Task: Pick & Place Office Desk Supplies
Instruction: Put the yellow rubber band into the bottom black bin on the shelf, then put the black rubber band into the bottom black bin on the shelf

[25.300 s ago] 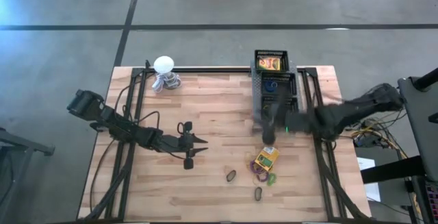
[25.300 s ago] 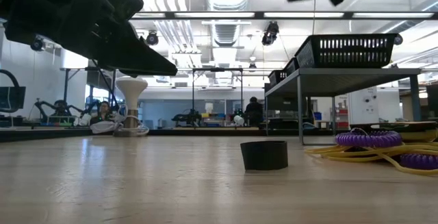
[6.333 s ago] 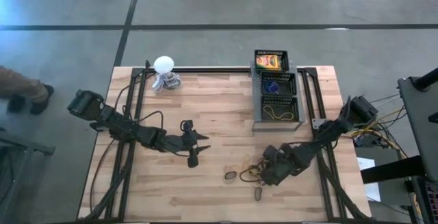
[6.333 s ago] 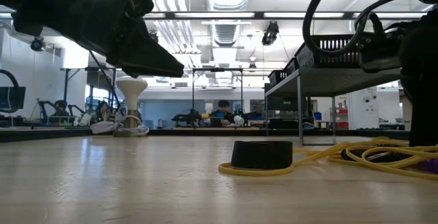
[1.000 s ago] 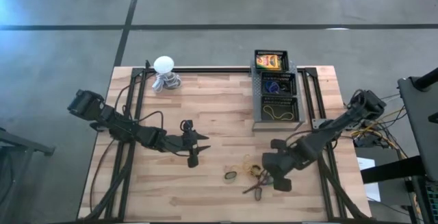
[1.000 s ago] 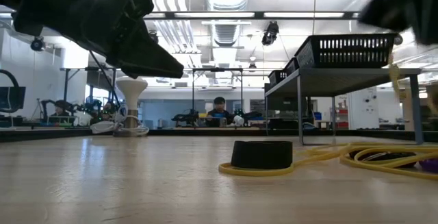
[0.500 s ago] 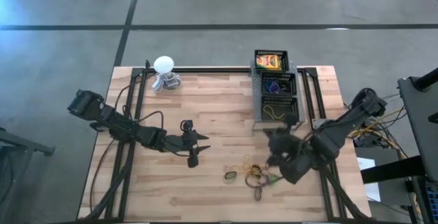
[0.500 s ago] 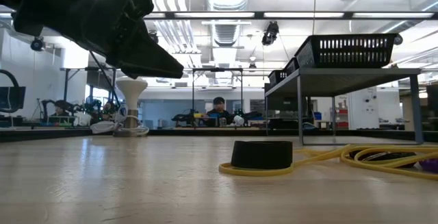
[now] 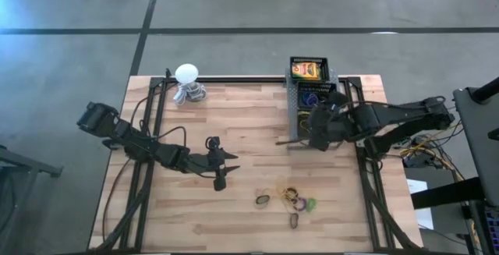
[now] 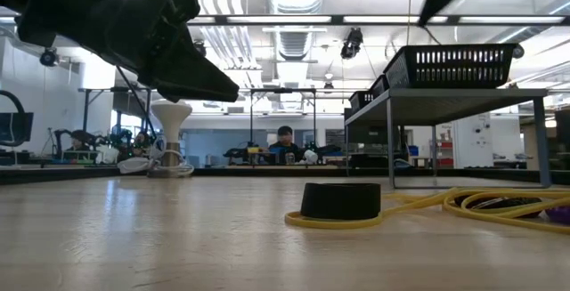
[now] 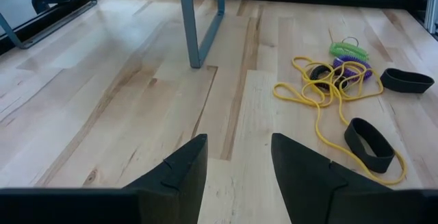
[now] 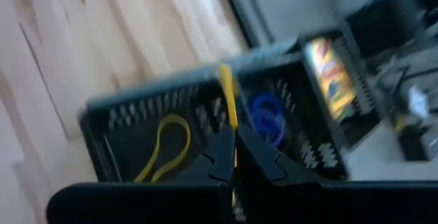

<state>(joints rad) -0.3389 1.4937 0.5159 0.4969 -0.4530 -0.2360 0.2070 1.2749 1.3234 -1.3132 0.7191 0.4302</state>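
A thin yellow rubber band (image 12: 226,94) is being pinched in the tightly closed right gripper (image 12: 231,157), which is hanging over the black basket (image 9: 295,108) at the far right of the table (image 9: 242,115). More yellow rubber bands (image 11: 316,92) are lying in a loose pile near the front of the table, tangled with a purple ring (image 11: 351,64), a green ring (image 11: 348,48) and dark bands (image 11: 368,144). The left gripper (image 11: 234,162) is waiting over the middle of the table with its fingers apart and nothing between them.

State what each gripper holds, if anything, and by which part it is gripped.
The right gripper pinches a yellow rubber band at one end of its loop, above the black tray. The left gripper is open and holds nothing.
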